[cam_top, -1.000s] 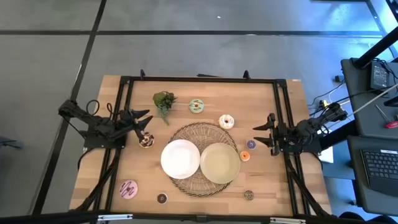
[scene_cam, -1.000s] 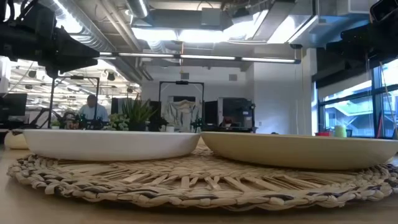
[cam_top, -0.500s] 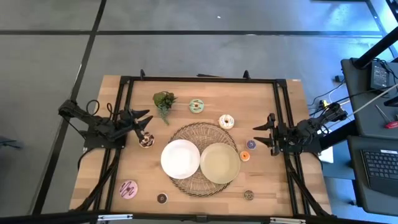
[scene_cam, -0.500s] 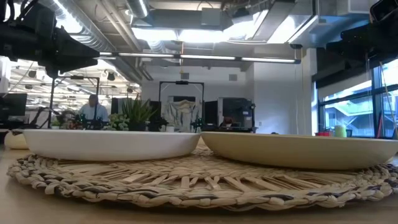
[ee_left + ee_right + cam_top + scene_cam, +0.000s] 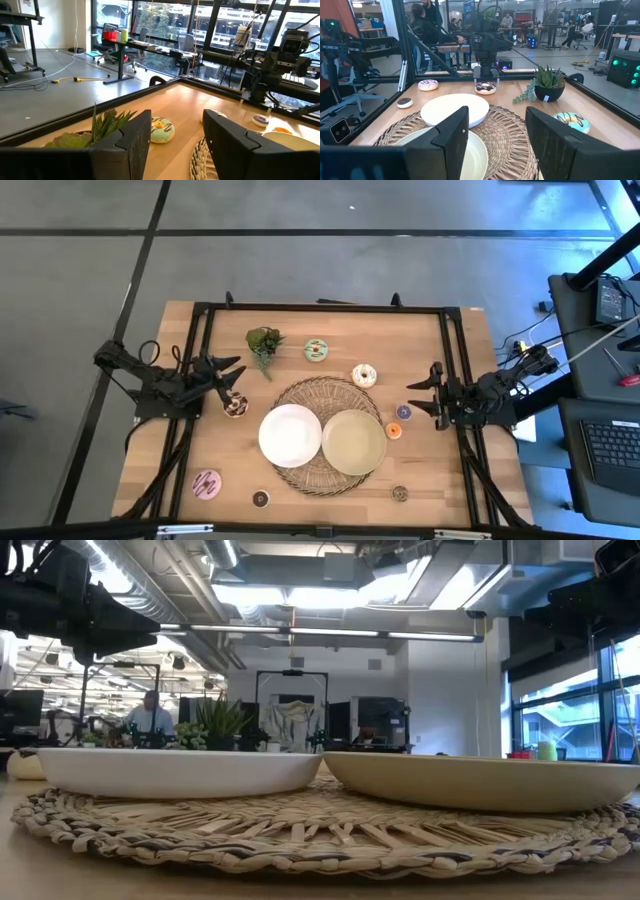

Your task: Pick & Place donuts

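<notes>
Several small donuts lie flat on the wooden table: a mint one (image 5: 316, 350), a cream one (image 5: 364, 375), purple (image 5: 403, 412) and orange (image 5: 394, 430) ones at the right, a brown one (image 5: 235, 407), a pink one (image 5: 207, 483), and two small dark ones near the front edge. My left gripper (image 5: 232, 377) hovers open at the table's left side, above and beside the brown donut. My right gripper (image 5: 415, 397) hovers open at the right side, close to the purple donut. Both point level toward the table's middle, with nothing between their fingers (image 5: 135, 140) (image 5: 452, 135).
A white plate (image 5: 290, 434) and a pale-green plate (image 5: 353, 442) sit on a round woven mat (image 5: 325, 395) at the table's centre. A potted green sprig (image 5: 263, 345) stands at the far left. A black frame (image 5: 320, 307) rims the table. People show in the room beyond.
</notes>
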`<act>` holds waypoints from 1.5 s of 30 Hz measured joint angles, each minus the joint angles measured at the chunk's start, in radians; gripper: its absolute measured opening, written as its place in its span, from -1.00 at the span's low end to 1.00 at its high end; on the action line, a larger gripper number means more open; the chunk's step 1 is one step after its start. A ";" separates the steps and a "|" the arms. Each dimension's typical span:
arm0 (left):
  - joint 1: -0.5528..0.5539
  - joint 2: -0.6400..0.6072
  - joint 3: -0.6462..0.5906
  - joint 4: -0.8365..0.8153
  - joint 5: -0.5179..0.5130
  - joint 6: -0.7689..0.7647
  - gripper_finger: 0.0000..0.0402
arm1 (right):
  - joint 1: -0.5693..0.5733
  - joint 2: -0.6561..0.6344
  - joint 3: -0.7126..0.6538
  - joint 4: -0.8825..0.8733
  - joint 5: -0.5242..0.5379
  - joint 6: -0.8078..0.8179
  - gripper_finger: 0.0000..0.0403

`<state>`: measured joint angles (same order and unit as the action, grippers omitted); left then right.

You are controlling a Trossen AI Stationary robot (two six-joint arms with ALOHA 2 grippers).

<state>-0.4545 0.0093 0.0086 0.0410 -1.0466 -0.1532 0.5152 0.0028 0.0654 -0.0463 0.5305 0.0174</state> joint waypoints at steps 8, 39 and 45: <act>0.000 0.000 0.000 0.000 0.000 0.000 -0.13 | 0.000 0.000 0.000 0.000 0.000 0.000 -0.02; 0.000 0.000 0.000 0.000 0.000 0.001 -0.13 | 0.000 0.000 0.000 -0.069 -0.003 0.150 -0.02; 0.000 0.000 0.000 0.000 0.000 0.000 -0.14 | -0.001 0.003 0.000 -0.075 -0.001 0.161 -0.02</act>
<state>-0.4544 0.0090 0.0089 0.0410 -1.0465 -0.1532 0.5144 0.0059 0.0654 -0.1218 0.5292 0.1788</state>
